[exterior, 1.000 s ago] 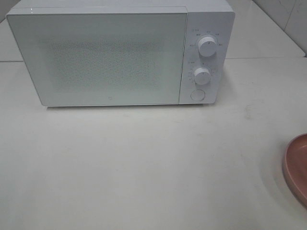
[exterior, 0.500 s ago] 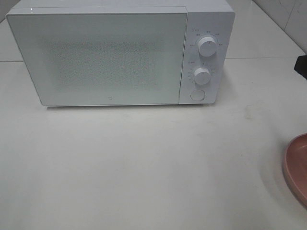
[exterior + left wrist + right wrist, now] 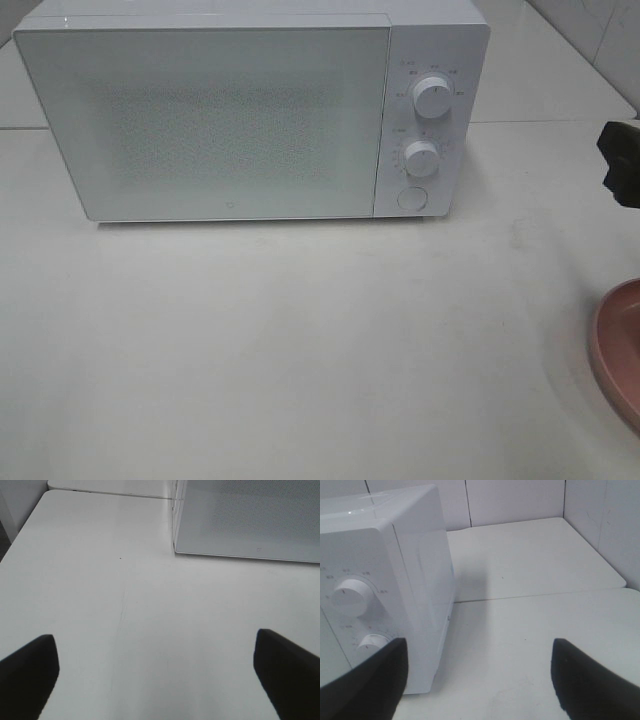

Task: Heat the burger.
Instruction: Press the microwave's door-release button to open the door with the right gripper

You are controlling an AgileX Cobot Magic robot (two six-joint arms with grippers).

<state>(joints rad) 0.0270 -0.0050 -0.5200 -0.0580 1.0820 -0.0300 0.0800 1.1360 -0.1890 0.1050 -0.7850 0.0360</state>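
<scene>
Judging by the shut door (image 3: 200, 115) of the microwave (image 3: 430, 40), this looks like the opening step: nothing is inside yet, and the door must come open first, probably by a press on the round button (image 3: 411, 198) under the two knobs (image 3: 432, 98). The right end effector (image 3: 480, 680) hangs off the microwave's control-panel side, fingers wide apart and empty, so it would need to close in squarely on that button. The left end effector (image 3: 155, 672) sits low in front of the microwave's far corner, also spread, holding nothing. The burger is not visible in any view, so its place relative to either end effector can't be told. Only the bare rim of a pink plate (image 3: 612, 350) shows on the tabletop (image 3: 300, 340), out past the control-panel side.
</scene>
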